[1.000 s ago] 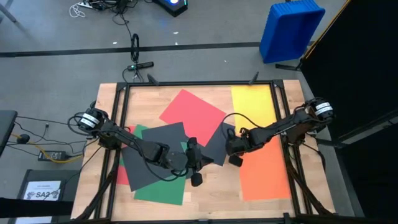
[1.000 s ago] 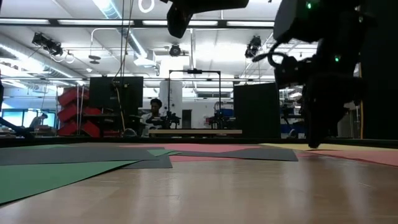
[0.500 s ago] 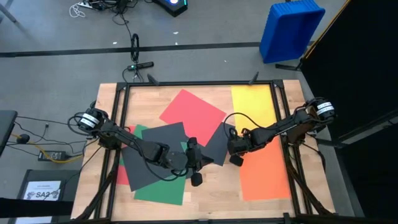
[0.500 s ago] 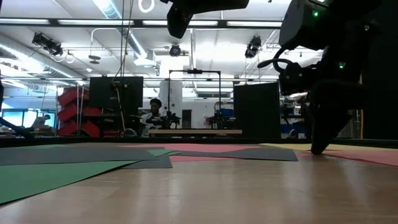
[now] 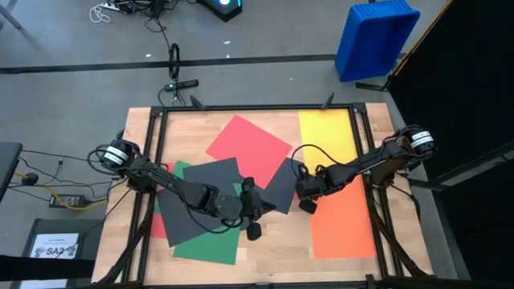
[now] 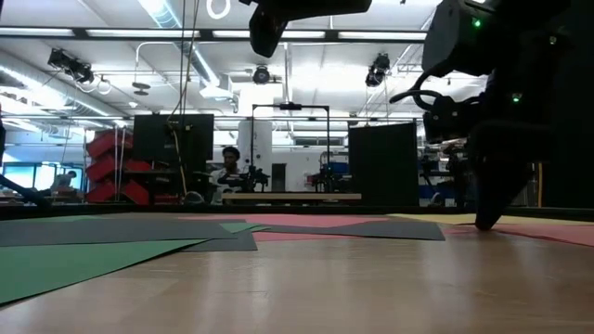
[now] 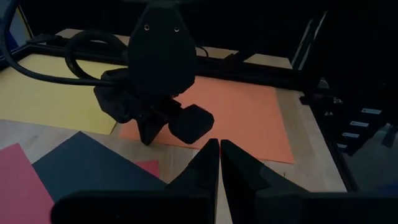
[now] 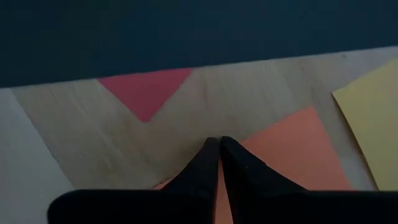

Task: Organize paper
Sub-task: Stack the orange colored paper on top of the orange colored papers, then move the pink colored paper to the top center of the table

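Coloured paper lies flat across the wooden table: a red sheet [image 5: 249,144], a yellow sheet [image 5: 328,132], an orange sheet [image 5: 344,229], a small dark grey sheet [image 5: 279,183], a large dark grey sheet [image 5: 197,201] and a green sheet [image 5: 207,245]. My right gripper [image 5: 307,203] is shut and points steeply down at the orange sheet's left edge. My left gripper [image 5: 265,209] is shut and hangs above the table near the large dark grey sheet, pointing toward the right gripper with nothing in it. My right gripper sets its shut fingertips [image 8: 214,146] on the orange sheet's left edge [image 8: 249,149], near its far left corner. The fingers come from above, steeply slanted, and their tip reaches the surface in the low view [image 6: 484,223]. The sheet lies flat on the table.
A black frame [image 5: 241,108] runs round the tabletop. A red corner [image 8: 146,93] shows from under the small dark grey sheet near the right gripper. Bare wood [image 5: 273,245] lies between the green and orange sheets. A blue bin [image 5: 376,36] stands on the floor beyond the table.
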Action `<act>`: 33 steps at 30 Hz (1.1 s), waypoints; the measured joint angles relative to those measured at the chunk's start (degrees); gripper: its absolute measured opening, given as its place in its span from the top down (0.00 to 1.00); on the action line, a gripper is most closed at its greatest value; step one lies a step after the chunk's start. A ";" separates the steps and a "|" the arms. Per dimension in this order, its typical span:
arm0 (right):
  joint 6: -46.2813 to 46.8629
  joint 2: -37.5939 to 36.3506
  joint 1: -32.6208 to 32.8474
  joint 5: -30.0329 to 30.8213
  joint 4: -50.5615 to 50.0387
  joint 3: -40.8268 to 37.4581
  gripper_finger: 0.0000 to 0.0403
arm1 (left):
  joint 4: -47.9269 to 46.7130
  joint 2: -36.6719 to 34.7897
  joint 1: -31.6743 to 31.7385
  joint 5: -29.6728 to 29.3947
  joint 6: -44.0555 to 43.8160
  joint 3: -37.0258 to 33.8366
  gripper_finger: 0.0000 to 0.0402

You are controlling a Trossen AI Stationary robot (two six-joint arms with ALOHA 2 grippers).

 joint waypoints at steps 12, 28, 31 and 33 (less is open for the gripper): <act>-0.34 -5.37 0.09 0.72 0.00 2.43 1.00 | 0.04 0.00 0.00 -0.02 -0.04 0.00 1.00; -4.77 -19.84 5.84 12.11 1.14 2.99 1.00 | 0.41 0.00 0.50 0.00 0.74 0.00 1.00; -7.20 -21.78 5.08 12.33 2.18 3.04 1.00 | 0.04 0.00 2.06 1.41 2.31 0.00 1.00; -8.42 -22.48 3.94 11.64 2.33 3.04 1.00 | -0.64 0.00 3.86 4.87 2.79 0.00 1.00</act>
